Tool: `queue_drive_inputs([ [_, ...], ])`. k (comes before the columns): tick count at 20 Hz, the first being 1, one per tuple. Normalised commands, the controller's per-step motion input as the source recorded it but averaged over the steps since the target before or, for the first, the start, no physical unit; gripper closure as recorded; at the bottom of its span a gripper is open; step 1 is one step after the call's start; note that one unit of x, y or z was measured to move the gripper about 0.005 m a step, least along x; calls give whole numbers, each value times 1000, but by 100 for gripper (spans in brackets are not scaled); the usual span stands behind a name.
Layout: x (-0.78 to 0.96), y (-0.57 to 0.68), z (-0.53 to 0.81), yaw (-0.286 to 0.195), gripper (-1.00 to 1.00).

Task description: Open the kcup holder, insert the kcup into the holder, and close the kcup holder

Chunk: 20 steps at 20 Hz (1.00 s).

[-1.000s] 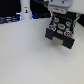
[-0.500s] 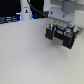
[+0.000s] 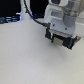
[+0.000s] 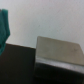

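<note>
In the exterior view my white-and-grey gripper [image 3: 59, 34] hangs low at the upper right, right over the black boxy kcup holder [image 3: 65, 44], which it partly hides. The fingers are lost against the black box, so I cannot tell whether they are open or shut. In the wrist view the holder [image 4: 57, 52] shows close up as a blurred dark box with a grey-brown top face. A blurred teal-green shape [image 4: 4, 27] at the picture's edge is the tip of one of my fingers. I cannot tell whether the kcup is held. No kcup shows in the exterior view.
The holder stands on a wide white table [image 3: 25, 60]. A black cable [image 3: 31, 14] runs from the arm toward dark clutter [image 3: 9, 20] at the back on the exterior view's left.
The gripper has come down clearly over the black holder and is now right at it. Nothing else has visibly moved.
</note>
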Motion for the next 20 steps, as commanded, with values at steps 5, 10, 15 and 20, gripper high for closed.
queue_drive_inputs([
  [5, -420, 211, -93, 210, -100],
  [10, -498, 271, -5, 181, -100],
  [15, -454, 569, 16, 75, -100],
  [20, -455, 620, 31, 68, -100],
])
